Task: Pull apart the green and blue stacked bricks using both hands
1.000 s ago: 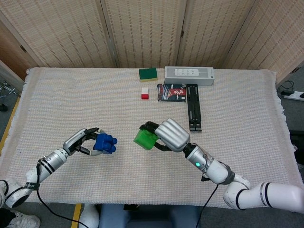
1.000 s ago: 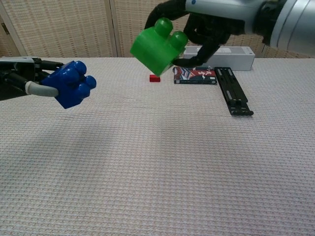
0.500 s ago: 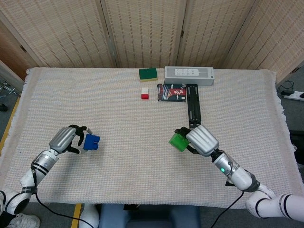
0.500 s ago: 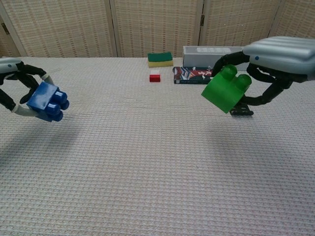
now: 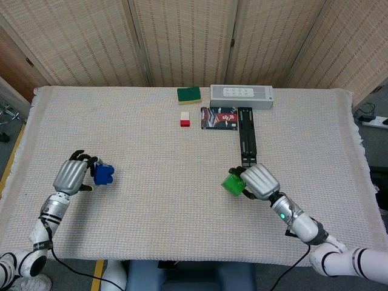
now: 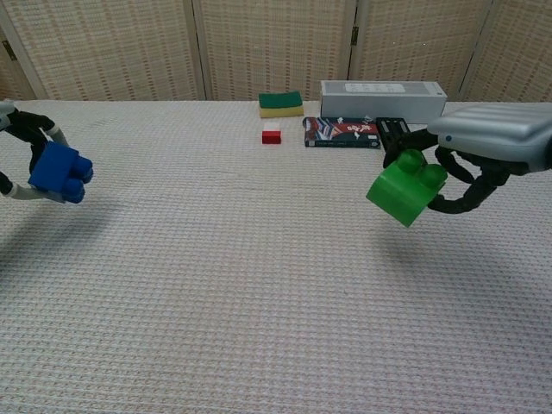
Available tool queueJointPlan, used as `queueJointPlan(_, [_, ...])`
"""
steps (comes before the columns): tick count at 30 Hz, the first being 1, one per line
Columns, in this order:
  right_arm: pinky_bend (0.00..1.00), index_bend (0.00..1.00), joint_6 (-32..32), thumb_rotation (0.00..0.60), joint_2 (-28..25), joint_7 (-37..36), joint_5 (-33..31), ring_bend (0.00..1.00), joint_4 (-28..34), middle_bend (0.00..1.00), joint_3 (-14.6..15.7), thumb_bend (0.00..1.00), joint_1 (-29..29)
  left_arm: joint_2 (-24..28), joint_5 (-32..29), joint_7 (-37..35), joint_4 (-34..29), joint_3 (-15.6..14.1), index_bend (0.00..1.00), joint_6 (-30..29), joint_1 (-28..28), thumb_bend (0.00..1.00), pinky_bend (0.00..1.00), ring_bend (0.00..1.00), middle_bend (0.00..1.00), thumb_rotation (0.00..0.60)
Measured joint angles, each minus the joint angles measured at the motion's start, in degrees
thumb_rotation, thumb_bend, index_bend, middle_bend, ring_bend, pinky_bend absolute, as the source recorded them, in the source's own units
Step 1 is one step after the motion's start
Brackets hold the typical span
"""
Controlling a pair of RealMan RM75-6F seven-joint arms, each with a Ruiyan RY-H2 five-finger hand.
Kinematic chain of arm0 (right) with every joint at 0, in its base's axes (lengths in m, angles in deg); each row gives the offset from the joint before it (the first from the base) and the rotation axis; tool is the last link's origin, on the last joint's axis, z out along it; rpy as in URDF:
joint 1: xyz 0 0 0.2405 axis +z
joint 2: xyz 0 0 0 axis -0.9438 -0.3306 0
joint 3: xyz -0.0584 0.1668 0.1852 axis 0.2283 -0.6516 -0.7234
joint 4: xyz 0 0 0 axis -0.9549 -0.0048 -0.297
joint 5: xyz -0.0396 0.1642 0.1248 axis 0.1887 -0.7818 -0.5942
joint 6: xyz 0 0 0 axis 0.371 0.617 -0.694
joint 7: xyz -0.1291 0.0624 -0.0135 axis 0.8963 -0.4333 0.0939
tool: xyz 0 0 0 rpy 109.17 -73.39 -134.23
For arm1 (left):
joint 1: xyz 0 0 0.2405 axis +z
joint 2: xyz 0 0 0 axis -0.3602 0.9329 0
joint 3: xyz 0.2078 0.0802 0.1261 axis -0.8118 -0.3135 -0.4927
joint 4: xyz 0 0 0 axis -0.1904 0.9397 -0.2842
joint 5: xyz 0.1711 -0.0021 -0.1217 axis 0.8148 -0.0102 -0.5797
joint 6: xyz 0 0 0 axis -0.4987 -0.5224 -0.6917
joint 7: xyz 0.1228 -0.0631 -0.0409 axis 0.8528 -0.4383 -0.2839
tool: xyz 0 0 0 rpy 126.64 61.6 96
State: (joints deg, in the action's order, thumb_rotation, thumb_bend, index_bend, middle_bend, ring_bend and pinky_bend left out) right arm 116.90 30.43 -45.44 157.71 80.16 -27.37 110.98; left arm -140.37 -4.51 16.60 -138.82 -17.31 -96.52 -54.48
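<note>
The two bricks are apart. My left hand [image 5: 74, 176] holds the blue brick [image 5: 103, 174] near the table's left front; in the chest view the blue brick [image 6: 59, 172] hangs above the cloth at the far left, held by the left hand [image 6: 19, 142]. My right hand [image 5: 259, 181] grips the green brick [image 5: 232, 182] at the right front. In the chest view the green brick [image 6: 406, 187] is tilted and clear of the cloth, with the right hand [image 6: 483, 151] curled around it.
At the table's far side lie a green-and-yellow sponge [image 5: 189, 94], a grey box [image 5: 241, 96], a small red-and-white block [image 5: 185, 119], a printed packet [image 5: 218, 117] and a black stand [image 5: 245, 136]. A woven cloth [image 5: 163, 163] covers the table.
Both hands have drawn outward and lower with their bricks: the left one with the blue brick further left, the right one with the green brick further right and nearer the front edge.
</note>
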Motion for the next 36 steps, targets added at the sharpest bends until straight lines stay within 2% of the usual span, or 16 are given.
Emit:
queueJointPlan(2, [0.7,0.16,-0.1,0.6,-0.3,0.6,-0.9,0.46,0.2,0.28,-0.3,0.41,0.0,0.3,-0.6,1.7,-1.3,0.7,0.27,0.1,0.3,0.21,0.1,0.14,0.34,0.6])
queueJointPlan(4, [0.62,0.03,-0.6,0.6,-0.7,1.2,-1.8,0.33,0.6,0.12,-0.5,0.41,0.0,0.7,-1.0,2.8,-2.8,1.1,0.21,0.6,0.5,0.2,0.08,0.11,0.3,0.6])
queueJointPlan(6, [0.54,0.0,-1.7,0.6,-1.4,2.1,-3.7,0.25,1.5,0.04,-0.6,0.41,0.2,1.2,-1.5,3.8,-4.2,1.6,0.18,1.3,0.6,0.19,0.07,0.08,0.27,0.6])
queueJointPlan(12, [0.3,0.0,-4.4,0.6,-4.6,4.2,-8.1,0.08,5.4,0.0,-1.2,0.41,0.8,2.0,-3.5,8.0,-6.8,2.6,0.12,2.8,1.0,0.19,0.02,0.02,0.18,0.6])
queueJointPlan(20, [0.11,0.0,-4.4,0.6,-9.3,3.1,-8.5,0.01,9.1,0.0,-1.8,0.41,0.5,4.9,-3.8,10.6,-12.5,2.9,0.09,3.6,1.6,0.2,0.0,0.0,0.08,0.6])
queueJointPlan(24, [0.0,0.0,1.1,0.6,-12.4,6.3,-8.5,0.0,11.7,0.0,-1.3,0.41,-2.0,7.2,-3.0,15.1,-16.5,2.0,0.07,2.0,2.7,0.2,0.0,0.0,0.03,0.6])
queueJointPlan(26, [0.0,0.0,5.2,0.6,-12.8,8.0,-8.2,0.0,12.5,0.0,-0.9,0.41,-3.9,8.4,-2.7,18.6,-18.7,1.3,0.07,0.6,3.7,0.2,0.0,0.0,0.03,0.6])
queueJointPlan(31, [0.0,0.0,20.6,0.6,-12.2,9.7,-5.7,0.0,12.4,0.0,0.5,0.41,-12.1,9.9,-1.6,26.7,-22.5,-0.7,0.06,-5.4,7.2,0.2,0.0,0.0,0.03,0.6])
queueJointPlan(36, [0.0,0.0,32.6,0.6,-9.9,7.4,-1.5,0.0,7.6,0.0,3.0,0.41,-22.6,9.4,2.4,27.6,-22.5,-2.5,0.05,-14.6,12.6,0.2,0.0,0.0,0.03,0.6])
